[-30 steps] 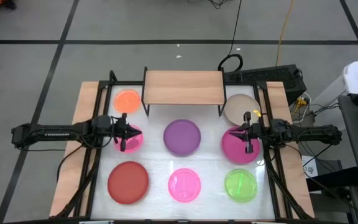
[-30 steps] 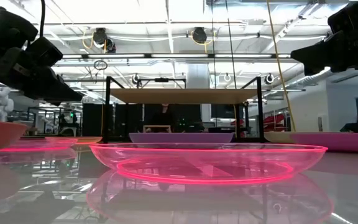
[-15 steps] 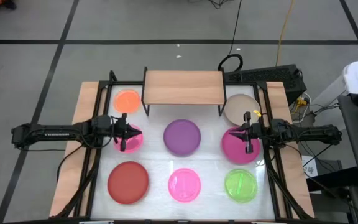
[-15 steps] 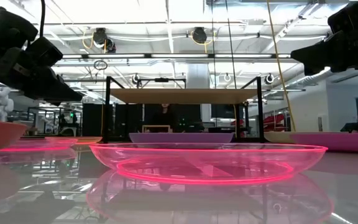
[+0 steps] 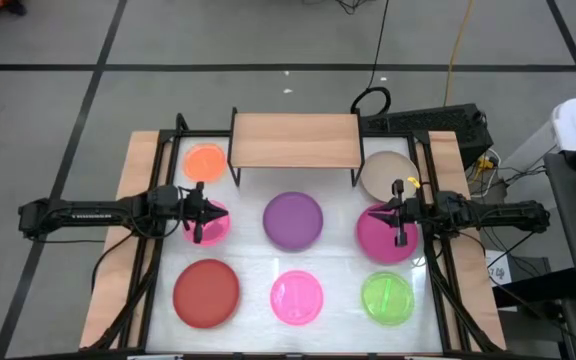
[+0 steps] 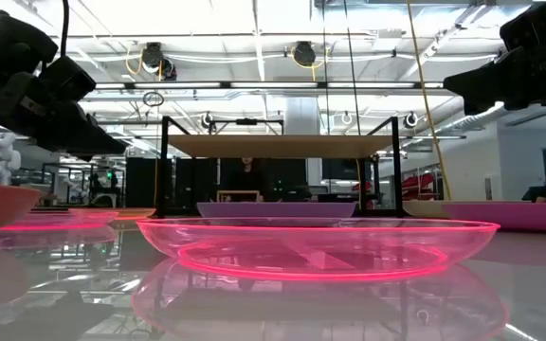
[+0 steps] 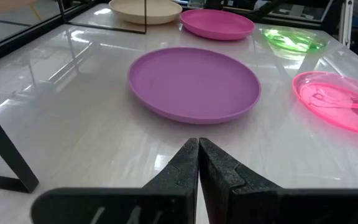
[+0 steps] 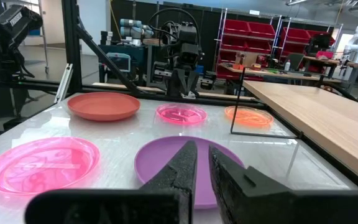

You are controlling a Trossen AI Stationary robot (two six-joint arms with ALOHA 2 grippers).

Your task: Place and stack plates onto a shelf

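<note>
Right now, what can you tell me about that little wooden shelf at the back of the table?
The shelf is a small low rack: a flat rectangular top of pale wood on thin black metal legs. It stands upright at the far edge of the white table, midway across. Its top is bare; no plate lies on it. An orange plate and a beige plate lie beside its two ends, and the purple plate lies in front of it. Neither gripper touches it.

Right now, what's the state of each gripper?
Left gripper: shut, holding nothing, above the pink plate.
Right gripper: shut, holding nothing, above the magenta plate.
</note>
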